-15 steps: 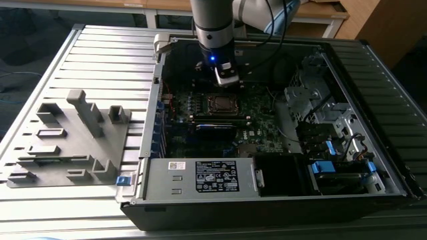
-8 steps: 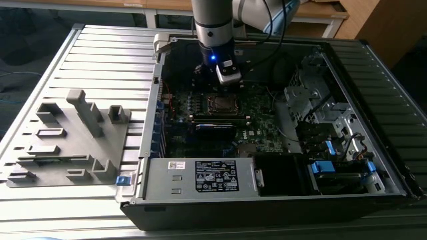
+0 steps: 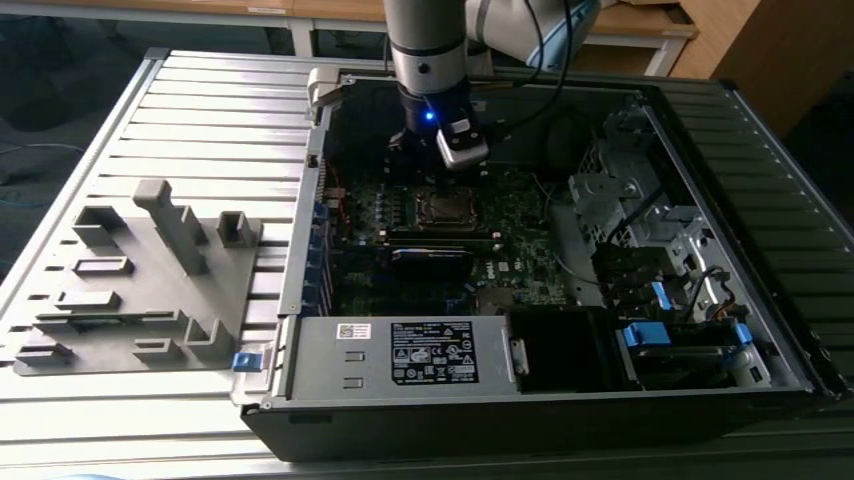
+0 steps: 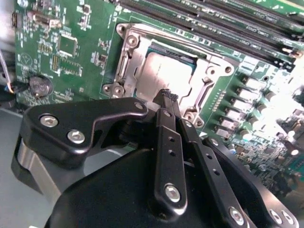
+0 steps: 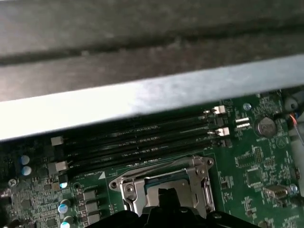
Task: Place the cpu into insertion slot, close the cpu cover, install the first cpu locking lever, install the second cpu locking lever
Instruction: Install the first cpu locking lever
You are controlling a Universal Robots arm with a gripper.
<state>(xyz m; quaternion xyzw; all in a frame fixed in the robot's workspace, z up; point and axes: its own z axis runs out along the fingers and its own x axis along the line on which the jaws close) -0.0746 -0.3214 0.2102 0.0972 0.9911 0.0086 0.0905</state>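
The cpu [image 4: 164, 71] lies flat in its socket on the green motherboard, its dull silver top facing up. The cpu cover [image 4: 210, 66], a silvery frame, lies down around it, and its square opening shows the chip. My gripper [image 4: 166, 96] hangs just above the socket's edge, black fingers pressed together with nothing between them. In the first wrist view the cpu [image 5: 153, 186] and cover [image 5: 202, 176] sit just beyond the gripper [image 5: 168, 194]. In the exterior view the gripper [image 3: 447, 165] hovers over the socket [image 3: 441, 207] inside the open computer case.
Long black memory slots [image 5: 142, 142] run beside the socket, below the case's metal wall [image 5: 142, 102]. A coin battery [image 4: 40, 85] sits nearby. A power supply [image 3: 400, 352] and drive cage [image 3: 641, 215] fill the case. A grey fixture plate [image 3: 134, 280] lies at the exterior view's left.
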